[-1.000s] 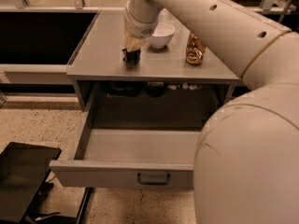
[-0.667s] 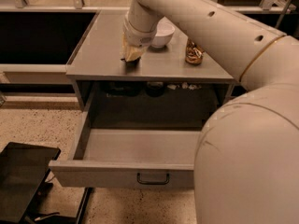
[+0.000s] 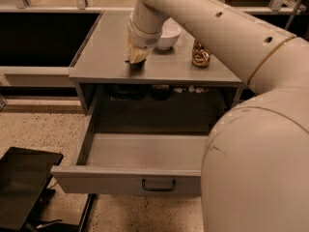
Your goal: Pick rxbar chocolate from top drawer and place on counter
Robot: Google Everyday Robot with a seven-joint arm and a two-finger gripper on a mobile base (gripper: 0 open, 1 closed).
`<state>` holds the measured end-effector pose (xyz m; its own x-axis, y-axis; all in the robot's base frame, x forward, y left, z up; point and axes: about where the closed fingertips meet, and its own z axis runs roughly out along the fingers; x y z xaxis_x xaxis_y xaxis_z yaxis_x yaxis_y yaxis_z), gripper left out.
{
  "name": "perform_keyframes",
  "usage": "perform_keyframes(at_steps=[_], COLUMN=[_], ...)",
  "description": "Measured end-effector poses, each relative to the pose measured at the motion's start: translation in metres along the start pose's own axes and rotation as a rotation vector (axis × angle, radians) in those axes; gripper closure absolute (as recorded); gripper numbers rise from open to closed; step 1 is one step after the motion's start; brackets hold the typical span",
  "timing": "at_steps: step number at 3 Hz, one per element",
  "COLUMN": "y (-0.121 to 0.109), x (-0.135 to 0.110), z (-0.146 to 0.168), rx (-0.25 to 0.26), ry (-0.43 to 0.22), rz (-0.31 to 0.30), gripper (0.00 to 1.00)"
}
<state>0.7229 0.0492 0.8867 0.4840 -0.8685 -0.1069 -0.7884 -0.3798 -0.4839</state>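
One arm reaches over the counter [image 3: 104, 57]. Its gripper [image 3: 135, 61] sits low near the front edge, right on the dark rxbar chocolate [image 3: 137, 65]. I cannot tell if it grips the bar. The top drawer [image 3: 125, 179] is pulled open. A bowl [image 3: 167, 35] and a can [image 3: 201, 55] stand on the counter too

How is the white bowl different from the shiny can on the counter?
The bowl is white, the can coppery gold. The bowl is low and wide, the can taller and narrow. The bowl sits close beside the gripper, which is down at the counter; the can stands farther from it. Both stand upright on the counter.
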Motion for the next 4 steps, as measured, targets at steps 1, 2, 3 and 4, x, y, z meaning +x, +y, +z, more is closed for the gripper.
perform_keyframes(at_steps=[1, 2, 3, 4], y=[0.0000, 0.0000, 0.0000, 0.0000], x=[0.0000, 0.0000, 0.0000, 0.0000], z=[0.0001, 0.0001, 0.0001, 0.0001], rx=[0.000, 0.000, 0.000, 0.000], ry=[0.000, 0.000, 0.000, 0.000], rz=[0.000, 0.000, 0.000, 0.000], gripper=[0.58, 0.34, 0.11, 0.00])
